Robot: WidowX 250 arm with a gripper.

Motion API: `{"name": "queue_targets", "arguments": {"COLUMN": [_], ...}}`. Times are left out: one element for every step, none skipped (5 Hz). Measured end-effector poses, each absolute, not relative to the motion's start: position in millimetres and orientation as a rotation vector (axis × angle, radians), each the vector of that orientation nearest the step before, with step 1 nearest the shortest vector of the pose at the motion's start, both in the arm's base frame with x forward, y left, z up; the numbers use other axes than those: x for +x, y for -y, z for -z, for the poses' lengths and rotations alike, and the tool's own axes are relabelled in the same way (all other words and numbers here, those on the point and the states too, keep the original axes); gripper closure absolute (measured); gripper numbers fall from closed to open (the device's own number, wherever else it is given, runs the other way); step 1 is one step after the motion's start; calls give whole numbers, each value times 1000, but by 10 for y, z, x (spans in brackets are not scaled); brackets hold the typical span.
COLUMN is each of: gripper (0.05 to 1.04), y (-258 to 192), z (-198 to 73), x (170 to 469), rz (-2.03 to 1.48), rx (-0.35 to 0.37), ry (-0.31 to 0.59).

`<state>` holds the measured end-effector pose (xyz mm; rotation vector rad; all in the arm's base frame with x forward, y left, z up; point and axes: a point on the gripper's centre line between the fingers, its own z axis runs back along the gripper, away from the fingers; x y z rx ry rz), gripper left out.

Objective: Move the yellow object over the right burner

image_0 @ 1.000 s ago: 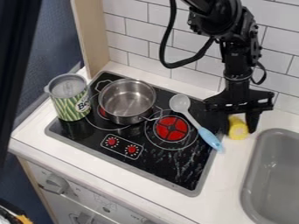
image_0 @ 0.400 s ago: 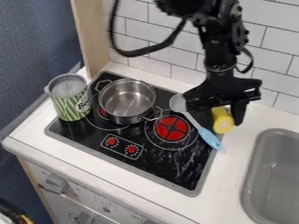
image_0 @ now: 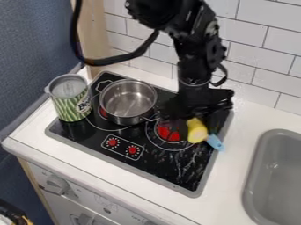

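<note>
My gripper (image_0: 192, 124) hangs over the right side of the black stove, shut on the yellow object (image_0: 197, 131), which sits between its two fingers. The yellow object appears at the right edge of the red right burner (image_0: 168, 133), in front of the spoon. Part of the burner is covered by the gripper. Whether the object touches the stove I cannot tell.
A metal pot (image_0: 127, 102) stands on the left burner, with a green striped can (image_0: 70, 97) to its left. The spoon's blue handle (image_0: 214, 142) pokes out right of the yellow object. A grey sink (image_0: 276, 176) lies at the right.
The arm has moved left from the counter beside the stove to the right burner, carrying the yellow object along. Its gripper now covers the spoon's white bowl.
</note>
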<state>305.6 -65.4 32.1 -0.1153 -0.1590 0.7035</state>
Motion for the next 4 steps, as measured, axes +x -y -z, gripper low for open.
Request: {"name": "queue_targets", "arguments": {"gripper": [500, 500, 500, 500], "y": [478, 432, 325, 320], "z": [-275, -237, -111, -32], "x": [2994, 3009, 3007, 3023], "rz": [-765, -770, -812, -807], "rx": [-73, -61, -56, -46], "ry": [168, 164, 121, 95]}}
